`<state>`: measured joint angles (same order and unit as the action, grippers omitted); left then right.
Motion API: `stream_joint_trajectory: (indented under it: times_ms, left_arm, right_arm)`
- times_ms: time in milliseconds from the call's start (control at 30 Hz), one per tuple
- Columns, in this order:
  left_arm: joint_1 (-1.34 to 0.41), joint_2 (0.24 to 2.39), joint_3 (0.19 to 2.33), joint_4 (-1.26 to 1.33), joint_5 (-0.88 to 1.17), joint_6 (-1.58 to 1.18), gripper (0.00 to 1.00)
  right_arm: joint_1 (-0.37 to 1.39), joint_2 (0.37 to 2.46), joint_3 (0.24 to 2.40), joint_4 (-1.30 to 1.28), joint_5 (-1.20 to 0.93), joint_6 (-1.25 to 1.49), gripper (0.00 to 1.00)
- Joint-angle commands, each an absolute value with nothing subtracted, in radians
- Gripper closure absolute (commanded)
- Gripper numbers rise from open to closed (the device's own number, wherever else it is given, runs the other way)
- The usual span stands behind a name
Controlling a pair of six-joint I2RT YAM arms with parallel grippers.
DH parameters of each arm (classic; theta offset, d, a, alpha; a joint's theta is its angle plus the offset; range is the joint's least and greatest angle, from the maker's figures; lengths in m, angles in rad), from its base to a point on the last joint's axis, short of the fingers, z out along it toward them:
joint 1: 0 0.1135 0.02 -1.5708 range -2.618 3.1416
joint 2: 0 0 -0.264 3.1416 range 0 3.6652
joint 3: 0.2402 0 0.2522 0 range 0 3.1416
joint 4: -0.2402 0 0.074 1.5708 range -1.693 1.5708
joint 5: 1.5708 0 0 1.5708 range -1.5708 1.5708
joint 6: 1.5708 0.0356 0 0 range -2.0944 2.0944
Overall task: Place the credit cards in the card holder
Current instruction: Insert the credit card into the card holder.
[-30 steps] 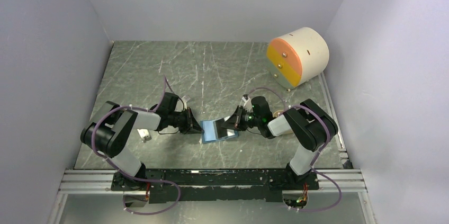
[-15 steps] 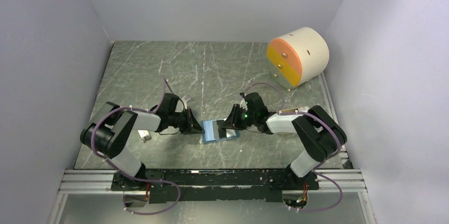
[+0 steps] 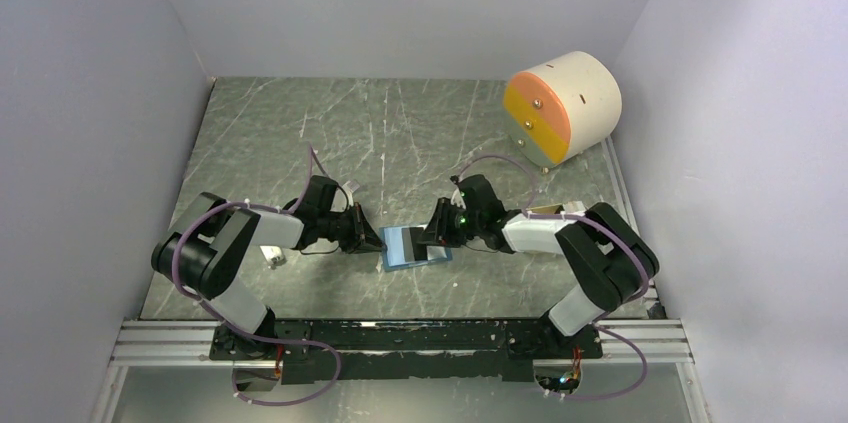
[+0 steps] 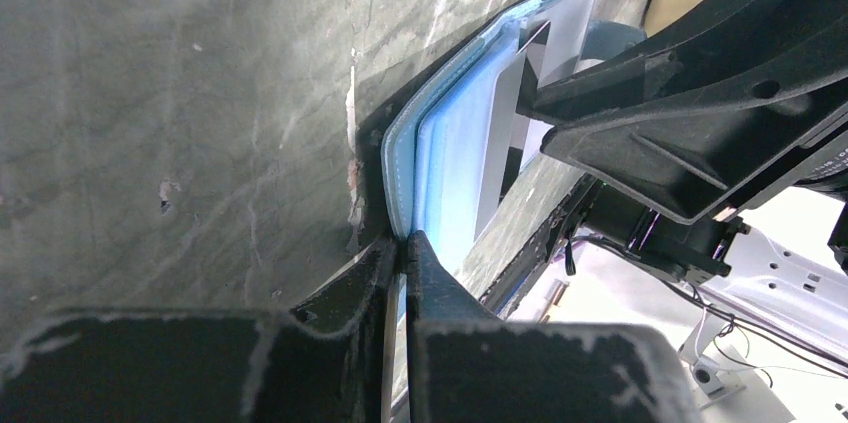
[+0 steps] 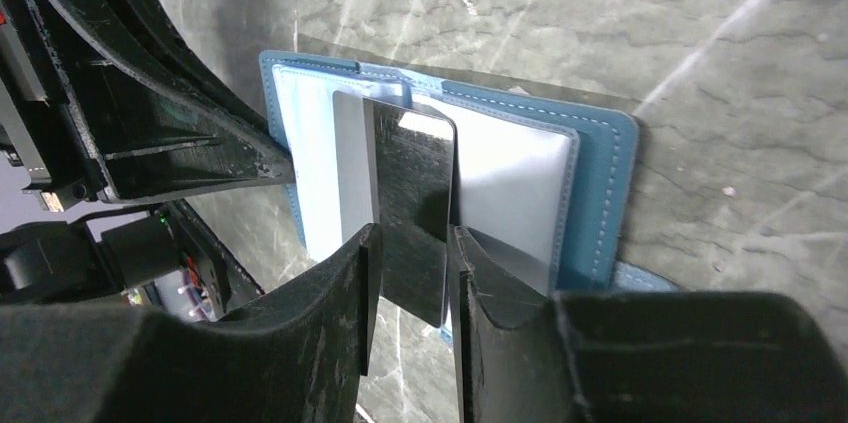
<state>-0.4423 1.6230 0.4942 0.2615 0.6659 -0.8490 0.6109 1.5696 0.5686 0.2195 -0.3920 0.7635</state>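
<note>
Grey-green marbled table [image 3: 300, 123] fills the floor of a white-walled booth. A cream drum [image 3: 565, 103] with an orange and yellow face lies on its side in the far right corner. Near the front centre the two arms meet almost tip to tip over the card holder [image 3: 405, 255], which rests on the table, opened, with its pale blue inside showing. The left gripper [image 4: 404, 243] is clenched on the holder's left edge. The right gripper [image 5: 412, 238] has its jaws parted, one finger on each side of a dark credit card [image 5: 415, 173] that rests against the holder's inner face. A small white piece [image 3: 272, 259] lies beside the left arm.
</note>
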Motion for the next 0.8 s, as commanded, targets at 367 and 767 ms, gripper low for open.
stream_joint_trajectory:
  times_ms: [367, 767]
  left_arm:
    - [-0.455, 1.567, 0.523, 0.235, 0.644, -0.828, 0.91]
    - [-0.455, 1.572, 0.547, 0.200, 0.647, -0.801, 0.91]
  right_arm:
    - [0.693, 1.610, 0.582, 0.343, -0.412, 0.837, 0.67]
    - [0.694, 1.636, 0.639, 0.293, -0.388, 0.761, 0.63]
